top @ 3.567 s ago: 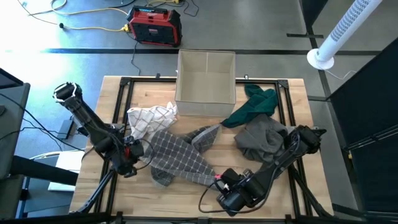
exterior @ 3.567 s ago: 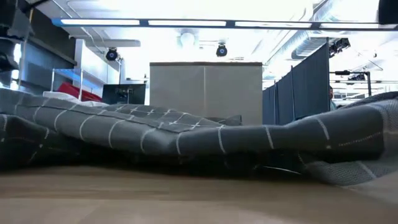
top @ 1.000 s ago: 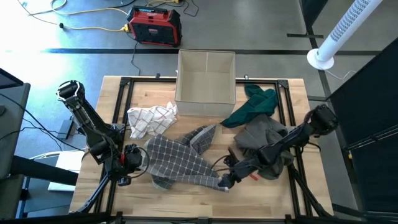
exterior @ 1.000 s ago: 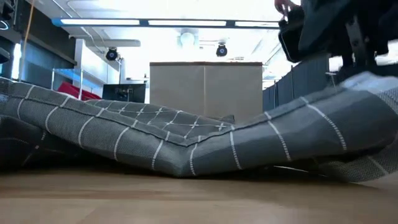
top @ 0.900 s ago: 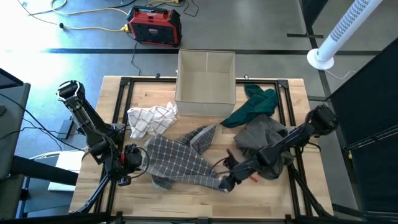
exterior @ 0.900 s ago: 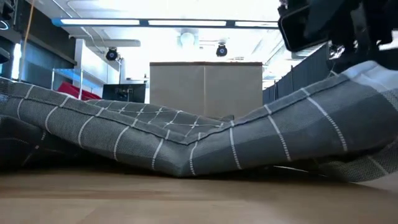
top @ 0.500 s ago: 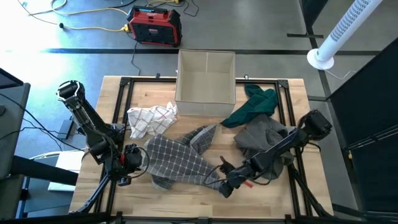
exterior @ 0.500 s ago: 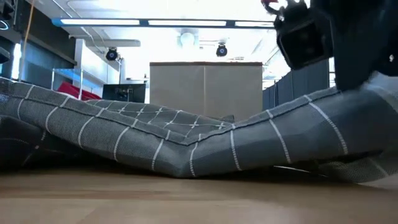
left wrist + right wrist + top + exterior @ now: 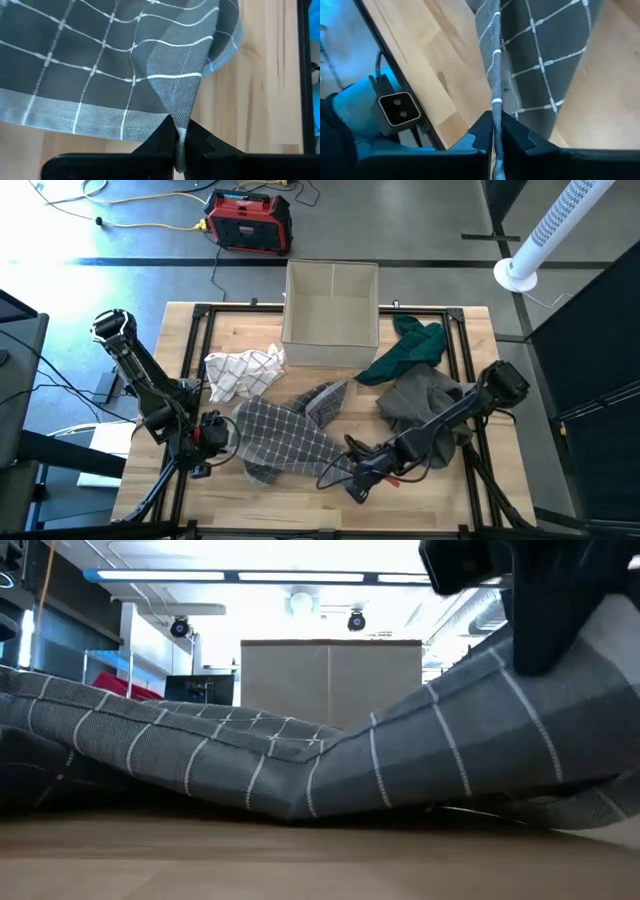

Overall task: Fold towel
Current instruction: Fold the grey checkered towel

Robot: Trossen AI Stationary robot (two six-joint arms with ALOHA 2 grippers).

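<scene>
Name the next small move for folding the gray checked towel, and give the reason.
Probably lift both pinched corners together to pull the cloth taut. The left hand is shut on one edge of the gray checked towel, and the right hand is shut on its other end, yet the middle sags, creased, on the table.

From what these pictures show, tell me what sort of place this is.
Most likely a robotics lab or workshop. Two robot arms are mounted at a wooden table on a concrete floor, the ceiling has strip lights and exposed ducts, and grey partition panels stand behind the table.
</scene>
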